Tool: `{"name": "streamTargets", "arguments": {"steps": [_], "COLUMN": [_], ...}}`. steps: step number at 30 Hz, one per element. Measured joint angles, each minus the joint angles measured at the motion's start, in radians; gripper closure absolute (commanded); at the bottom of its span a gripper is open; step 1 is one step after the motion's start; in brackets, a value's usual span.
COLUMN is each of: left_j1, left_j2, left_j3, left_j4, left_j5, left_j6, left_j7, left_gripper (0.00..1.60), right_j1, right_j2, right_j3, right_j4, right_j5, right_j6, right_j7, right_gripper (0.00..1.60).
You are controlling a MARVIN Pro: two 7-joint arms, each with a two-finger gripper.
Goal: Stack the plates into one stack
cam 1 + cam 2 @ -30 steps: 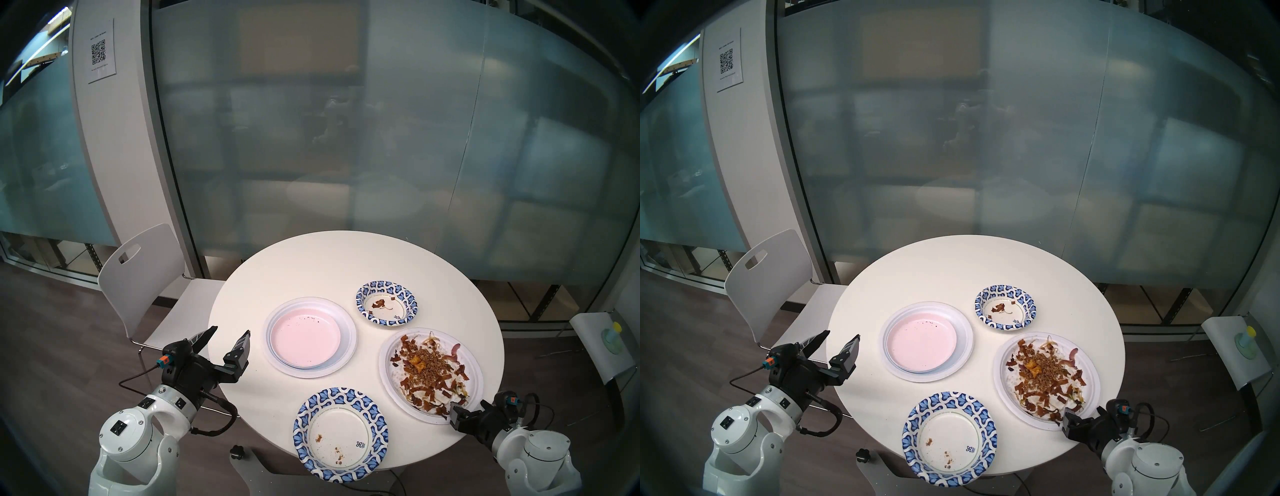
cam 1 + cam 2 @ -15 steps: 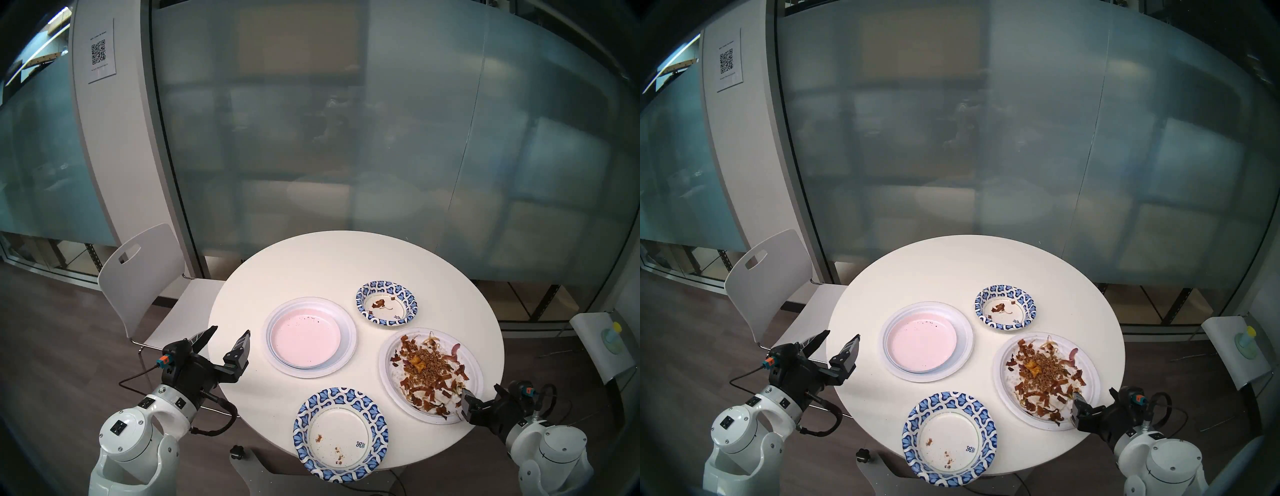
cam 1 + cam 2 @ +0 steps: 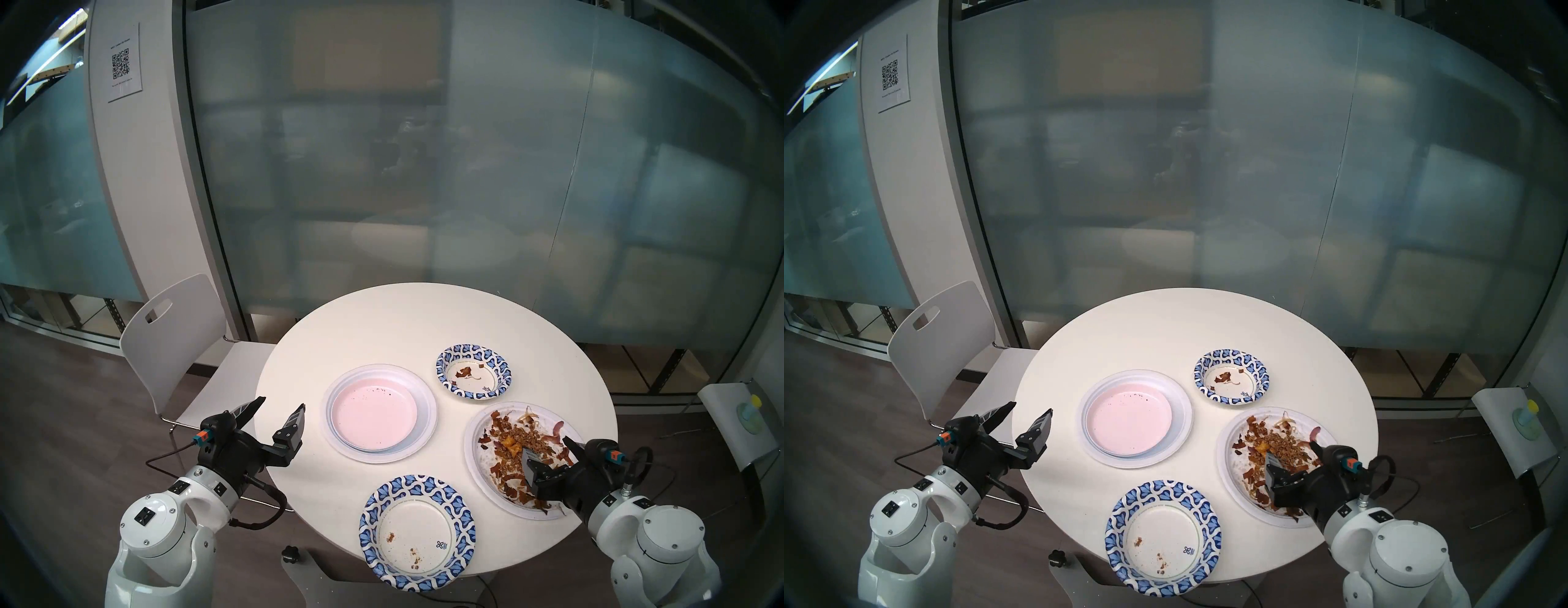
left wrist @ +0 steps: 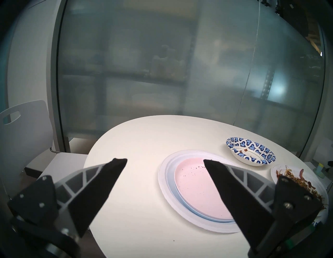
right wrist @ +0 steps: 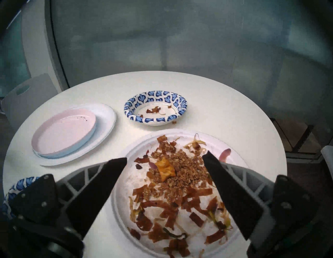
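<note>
Our left claw (image 3: 278, 406) hangs at the left edge of the round white table (image 3: 403, 322), its two black fingers spread wide with nothing between them, pointing nearly level toward the low stack (image 3: 379, 412): a pale pink round plate (image 3: 373, 411) nested on a pale blue plate (image 4: 182, 203), both on a wide white disposable plate (image 3: 426, 414).

Our right claw (image 3: 549, 446) reaches in from the table's right edge, tilted somewhat downward, fingers parted and empty (the wrist view shows them spread above the food, clear of it). Under it lies the second large white plate (image 3: 475, 463), covered with brown food scraps (image 5: 180, 180).

The small blue-and-white patterned bowl-like paper plate (image 3: 474, 371) sits on the far side, just beyond the scrap-covered plate and apart from the stack. The larger blue-and-white patterned paper plate (image 3: 417, 532) rests at the near edge, overhanging it slightly, with a few crumbs inside.
</note>
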Motion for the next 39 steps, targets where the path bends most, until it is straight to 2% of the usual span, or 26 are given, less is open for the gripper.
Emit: {"name": "streamTargets", "arguments": {"steps": [18, 25, 39], "left_j1": [-0.147, -0.197, -0.315], "left_j2": [0.040, 0.055, 0.086], "left_j3": [0.051, 0.065, 0.090], "left_j4": [0.151, 0.214, 0.333], "left_j5": [0.058, 0.081, 0.106], "left_j6": [0.076, 0.091, 0.115], "left_j7": [0.000, 0.001, -0.026], "left_gripper": [0.00, 0.00, 0.00], "right_j1": [0.184, 0.254, 0.398], "right_j2": [0.035, 0.015, -0.048], "right_j3": [-0.194, -0.254, -0.314], "right_j4": [0.120, 0.172, 0.284], "right_j5": [-0.046, -0.071, -0.127], "right_j6": [0.007, 0.019, 0.095], "right_j7": [0.011, 0.027, 0.051], "right_gripper": [0.16, 0.16, 0.14]}}
